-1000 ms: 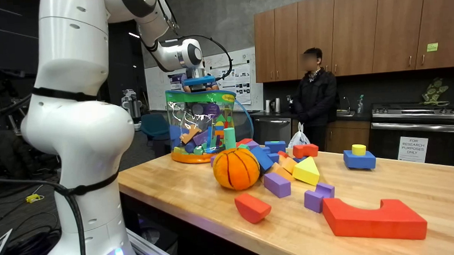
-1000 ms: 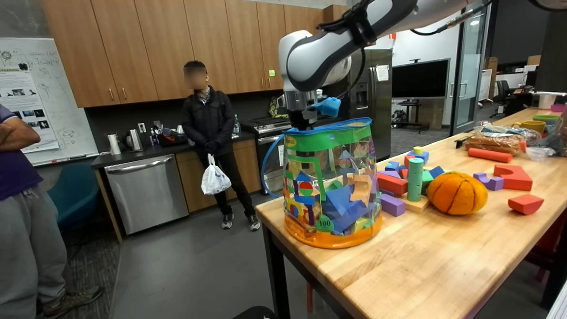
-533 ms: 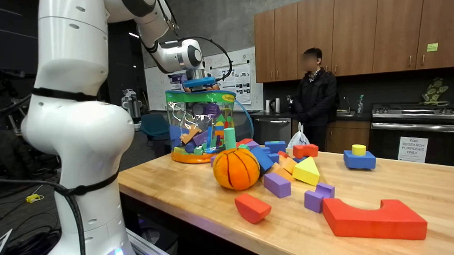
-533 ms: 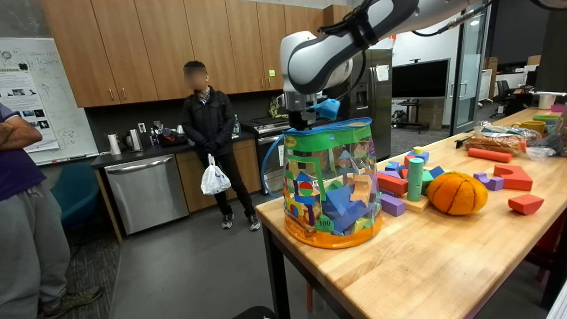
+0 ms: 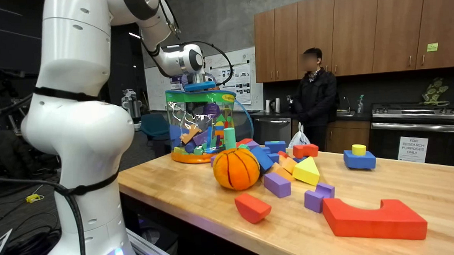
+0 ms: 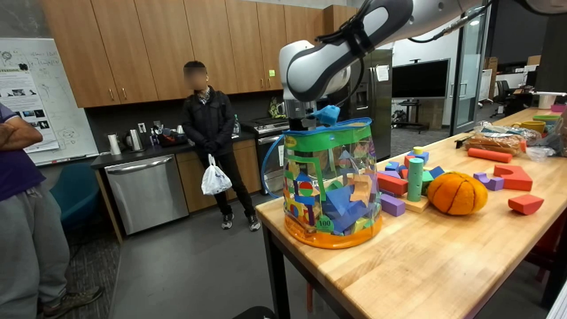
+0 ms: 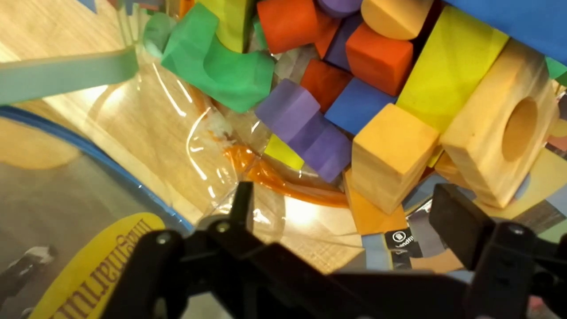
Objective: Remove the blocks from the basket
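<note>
- Hanging just inside the rim of the basket (image 6: 330, 141), near a corner of the table (image 6: 421, 248): the gripper (image 7: 341, 190).
- Holding nothing, with a wide bare gap between the fingers (image 7: 460, 222).
- Below the gripper, and toward the top of the wrist view from the fingertips: the heap of blocks (image 7: 361, 106), low inside the basket.
- Lined up best, by judgement: the plain tan block (image 7: 394, 150), showing off-centre, toward the finger at the right of that view.
- Farther off toward the opposite finger: the purple block (image 7: 305, 128), long axis running from upper left to lower right there, aslant to the line between the fingertips.
- Probably needs to go lower and shift toward the heap before closing; cannot tell how deep, or for which block.
- Could pinch the basket's clear side, also visible between the fingers.
- Already out on the table, beside the basket: other blocks (image 5: 307, 172), some close beside an orange ball (image 5: 236, 169).
</note>
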